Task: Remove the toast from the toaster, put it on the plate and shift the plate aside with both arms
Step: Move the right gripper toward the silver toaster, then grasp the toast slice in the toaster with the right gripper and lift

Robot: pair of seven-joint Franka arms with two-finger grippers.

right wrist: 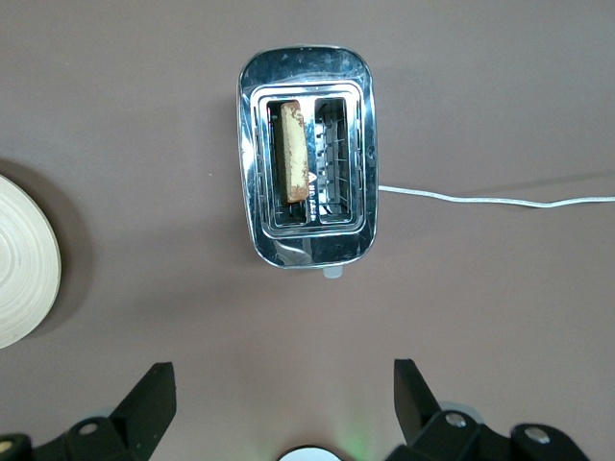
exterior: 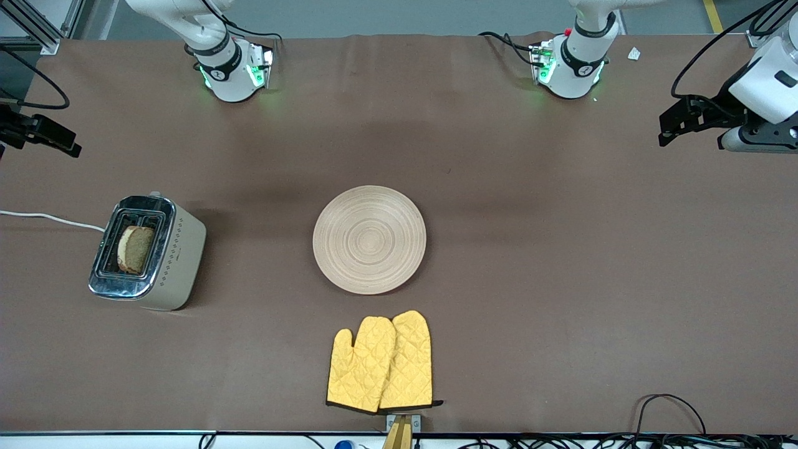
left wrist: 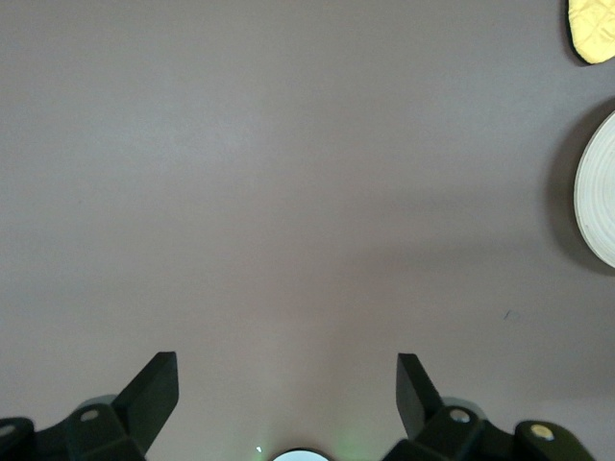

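Note:
The toast [exterior: 135, 249] stands upright in one slot of a cream and chrome toaster [exterior: 181, 249] toward the right arm's end of the table. From above in the right wrist view the toast [right wrist: 293, 152] shows as a thin edge in the toaster [right wrist: 307, 58]. The round wooden plate [exterior: 369, 239] lies empty mid-table; its rim shows in both wrist views [left wrist: 598, 202] [right wrist: 24, 259]. My right gripper [exterior: 59, 140] [right wrist: 283, 389] is open and empty, high over the table beside the toaster. My left gripper [exterior: 670, 128] [left wrist: 285, 384] is open and empty over bare table at the left arm's end.
A pair of yellow oven mitts [exterior: 380, 363] lies nearer the front camera than the plate; a mitt tip shows in the left wrist view [left wrist: 591, 29]. The toaster's white cable [exterior: 43, 217] [right wrist: 500, 200] runs off the table's end. Black cables lie at the front edge.

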